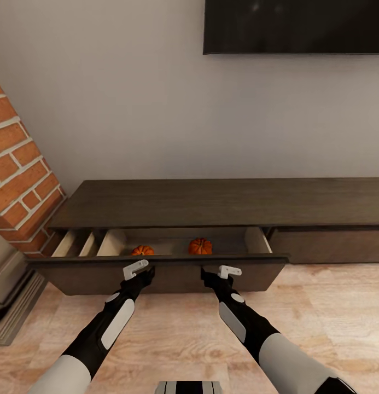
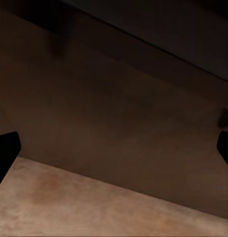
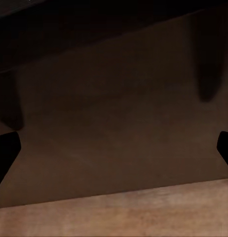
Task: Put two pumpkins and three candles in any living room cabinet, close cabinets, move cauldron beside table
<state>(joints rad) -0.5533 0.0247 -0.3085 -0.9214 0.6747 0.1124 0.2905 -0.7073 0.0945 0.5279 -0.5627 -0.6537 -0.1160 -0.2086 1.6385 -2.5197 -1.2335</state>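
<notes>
The low dark-brown cabinet (image 1: 222,202) stands against the wall with its left drawer (image 1: 74,276) pulled out. Two orange pumpkins (image 1: 142,250) (image 1: 200,246) lie inside on the pale wood bottom, side by side near the drawer's front wall. My left gripper (image 1: 141,272) and right gripper (image 1: 215,272) are both up against the outside of the drawer front, just below the pumpkins. In the left wrist view the left gripper (image 2: 114,148) is open and faces the dark panel. The right gripper (image 3: 114,148) in the right wrist view is open too. The candles and cauldron are out of view.
A red brick column (image 1: 19,164) rises at the left, with a grey stepped base (image 1: 9,306) beside the drawer's left end. A dark screen (image 1: 293,24) hangs on the wall above. The cabinet's right drawer front (image 1: 331,246) is closed. Pale wood floor (image 1: 320,317) lies around me.
</notes>
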